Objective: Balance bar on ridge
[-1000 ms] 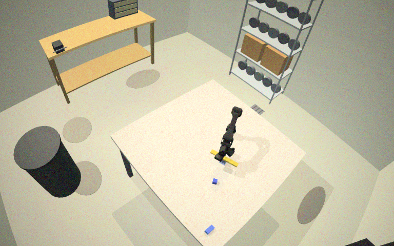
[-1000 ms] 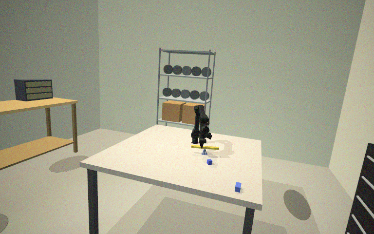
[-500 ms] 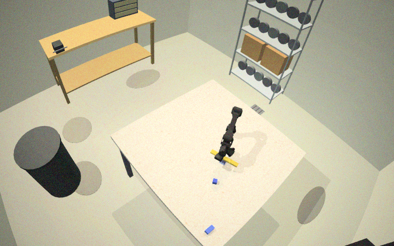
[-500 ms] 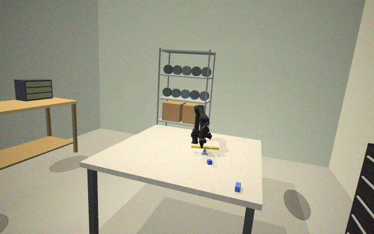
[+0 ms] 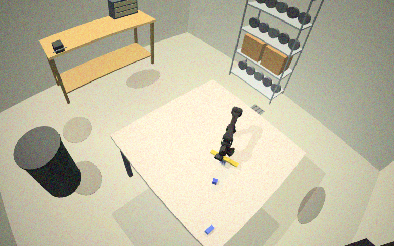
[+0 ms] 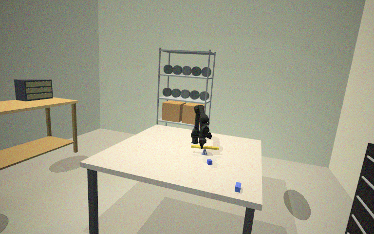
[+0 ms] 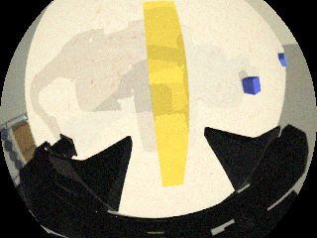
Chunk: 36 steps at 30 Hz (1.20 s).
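The yellow bar (image 5: 232, 162) (image 6: 213, 147) (image 7: 169, 94) lies across the top of the small blue ridge (image 5: 222, 163) (image 6: 204, 152). In the exterior view both bar ends stand above the table, and the bar looks about level, roughly parallel to its shadow. In the wrist view the bar hides the ridge. My gripper (image 5: 219, 158) (image 6: 201, 147) (image 7: 168, 134) is open. Its fingers stand wide on either side of the bar, with a gap on both sides in the wrist view, close to the bar's middle in the exterior view.
A dark blue cube (image 5: 214, 181) (image 6: 209, 162) (image 7: 251, 85) sits on the table (image 5: 162, 139) (image 6: 138, 157) in front of the ridge. A lighter blue block (image 5: 209, 229) (image 6: 237, 186) (image 7: 282, 59) lies near the table's front corner.
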{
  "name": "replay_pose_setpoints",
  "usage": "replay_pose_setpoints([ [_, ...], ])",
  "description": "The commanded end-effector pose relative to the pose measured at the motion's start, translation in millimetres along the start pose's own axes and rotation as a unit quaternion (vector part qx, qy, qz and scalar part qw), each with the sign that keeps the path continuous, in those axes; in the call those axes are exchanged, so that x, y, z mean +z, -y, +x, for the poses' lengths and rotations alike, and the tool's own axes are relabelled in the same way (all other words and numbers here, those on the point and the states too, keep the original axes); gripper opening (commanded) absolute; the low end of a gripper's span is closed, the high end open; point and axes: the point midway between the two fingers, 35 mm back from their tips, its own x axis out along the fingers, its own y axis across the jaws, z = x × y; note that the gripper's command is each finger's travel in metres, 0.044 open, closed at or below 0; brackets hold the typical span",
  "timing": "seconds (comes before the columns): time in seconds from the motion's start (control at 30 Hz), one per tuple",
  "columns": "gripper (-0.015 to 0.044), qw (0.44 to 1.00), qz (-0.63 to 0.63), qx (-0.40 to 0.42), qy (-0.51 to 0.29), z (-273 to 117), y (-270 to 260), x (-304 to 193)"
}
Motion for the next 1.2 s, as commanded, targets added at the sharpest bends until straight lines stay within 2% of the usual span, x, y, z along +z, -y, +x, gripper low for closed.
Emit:
replay_pose_setpoints([
  [0.0, 0.0440, 1.000, 0.000, -0.005, 0.001, -28.2, 5.3, 1.0],
  [0.17, 0.0440, 1.000, 0.000, -0.005, 0.001, -88.8, 2.0, 0.3],
  [0.23, 0.0440, 1.000, 0.000, -0.005, 0.001, -97.0, 0.5, 0.0],
  [1.17, 0.0440, 1.000, 0.000, -0.005, 0.001, -97.0, 0.5, 0.0],
])
